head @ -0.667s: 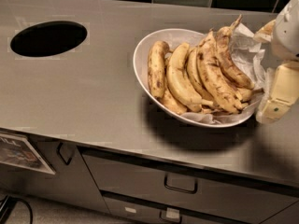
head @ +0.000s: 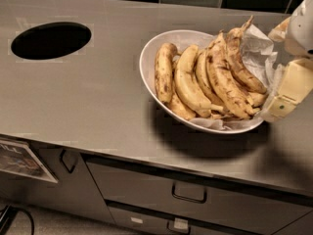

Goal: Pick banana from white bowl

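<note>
A wide white bowl [head: 149,58] with crumpled white paper lining [head: 254,48] sits on the grey counter, right of centre. It holds several overripe bananas. The long, slender, brown-blotched banana [head: 240,68] with a dark pointed stem lies on the right side of the pile, against the paper. A plumper, cleaner yellow banana [head: 188,82] and a stubby brown-mottled one [head: 164,70] lie to its left. My gripper [head: 286,89], cream-coloured, is at the right edge of the view, beside the bowl's right rim and close to the paper.
A round dark hole [head: 51,39] is cut in the counter at the far left. Dark tiles run along the back wall. Below the counter's front edge are drawers with handles [head: 188,195] and a cabinet door with a paper sign [head: 19,159].
</note>
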Controlling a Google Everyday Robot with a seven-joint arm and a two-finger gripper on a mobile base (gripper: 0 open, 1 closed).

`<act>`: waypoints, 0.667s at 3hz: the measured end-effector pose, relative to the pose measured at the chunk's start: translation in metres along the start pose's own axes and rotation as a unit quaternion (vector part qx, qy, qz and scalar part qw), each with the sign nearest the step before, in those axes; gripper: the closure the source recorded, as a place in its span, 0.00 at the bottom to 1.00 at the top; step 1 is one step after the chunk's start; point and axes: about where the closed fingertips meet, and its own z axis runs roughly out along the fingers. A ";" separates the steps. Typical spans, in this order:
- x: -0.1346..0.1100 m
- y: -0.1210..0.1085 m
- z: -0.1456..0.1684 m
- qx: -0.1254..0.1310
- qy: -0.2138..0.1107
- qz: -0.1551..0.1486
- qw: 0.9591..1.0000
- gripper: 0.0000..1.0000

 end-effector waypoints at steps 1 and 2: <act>-0.002 -0.012 0.003 0.003 -0.047 0.065 0.997 0.00; -0.014 -0.019 0.011 0.001 -0.085 0.119 0.989 0.00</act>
